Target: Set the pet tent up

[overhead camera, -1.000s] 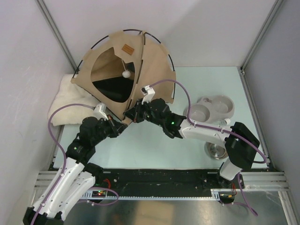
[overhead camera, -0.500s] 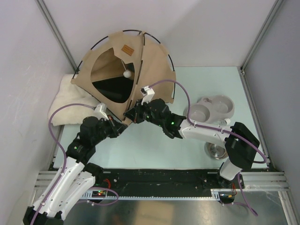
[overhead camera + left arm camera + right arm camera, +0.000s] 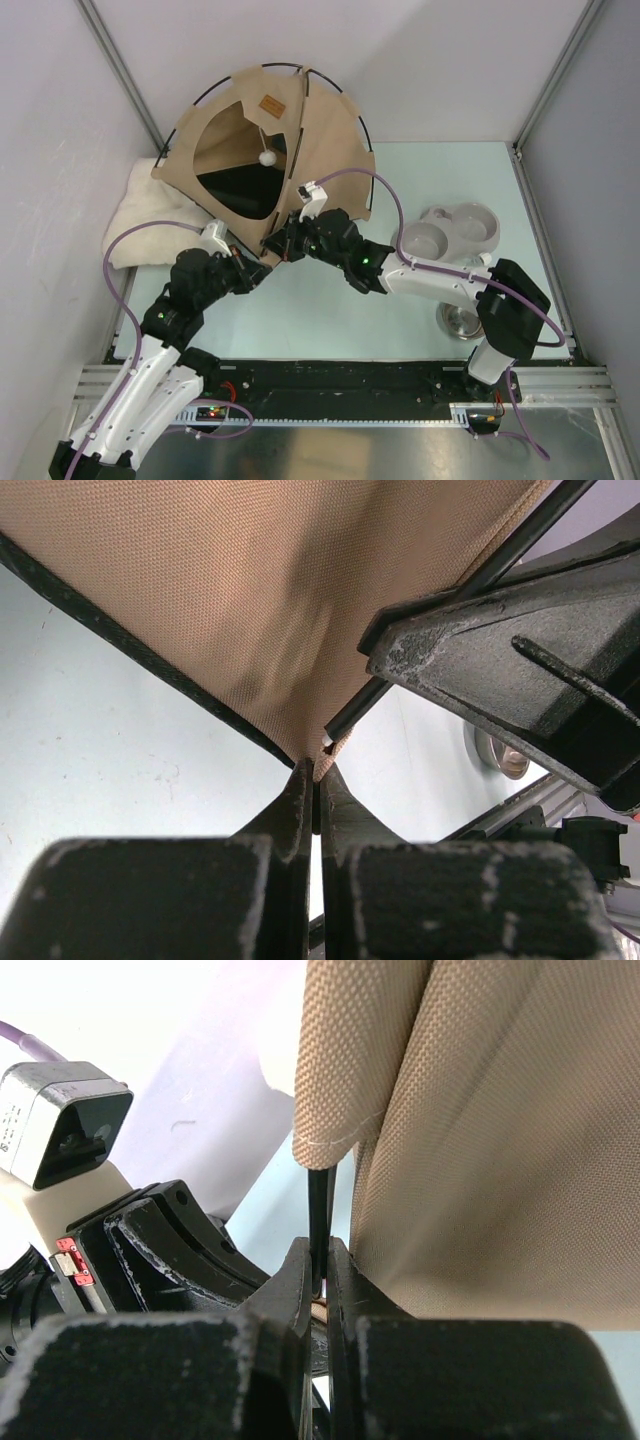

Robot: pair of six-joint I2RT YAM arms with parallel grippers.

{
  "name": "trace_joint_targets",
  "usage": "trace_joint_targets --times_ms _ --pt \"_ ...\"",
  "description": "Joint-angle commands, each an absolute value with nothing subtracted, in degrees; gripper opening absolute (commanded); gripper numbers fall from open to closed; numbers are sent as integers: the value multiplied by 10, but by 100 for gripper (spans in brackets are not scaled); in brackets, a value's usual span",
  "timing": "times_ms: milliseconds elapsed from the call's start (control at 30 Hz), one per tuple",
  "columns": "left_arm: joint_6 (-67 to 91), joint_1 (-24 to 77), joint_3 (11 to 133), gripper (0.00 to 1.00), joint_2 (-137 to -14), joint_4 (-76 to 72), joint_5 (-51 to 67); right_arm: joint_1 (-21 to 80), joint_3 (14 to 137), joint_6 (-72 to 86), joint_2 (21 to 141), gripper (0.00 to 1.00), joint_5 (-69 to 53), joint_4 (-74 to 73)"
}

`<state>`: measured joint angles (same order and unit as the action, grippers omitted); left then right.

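The left tool is pinching the pet tent by its bottom corner tip, at the tent's 6 o'clock, jaws fully closed on the fabric. Just beside it, the right tool is clamping tight on the thin dark pole coming out of the fabric sleeve. The tan tent is standing toward 11 o'clock on the worktop, its white pompom hanging in the opening. A fluffy cream cushion is lying at the tent's 8 o'clock edge, and a grey double-bowl feeder is sitting at 3 o'clock.
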<state>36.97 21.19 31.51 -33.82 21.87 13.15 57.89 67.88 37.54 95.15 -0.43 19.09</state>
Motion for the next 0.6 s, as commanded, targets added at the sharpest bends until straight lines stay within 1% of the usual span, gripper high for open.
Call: trace_joint_targets --times_ms 0,233,567 --pt "352 215 309 0 -337 290 154 551 718 364 945 0 76 236" --pt "352 215 315 0 -338 289 145 549 701 352 925 0 47 215" --pt "355 216 320 0 -341 290 145 554 690 319 919 0 53 201"
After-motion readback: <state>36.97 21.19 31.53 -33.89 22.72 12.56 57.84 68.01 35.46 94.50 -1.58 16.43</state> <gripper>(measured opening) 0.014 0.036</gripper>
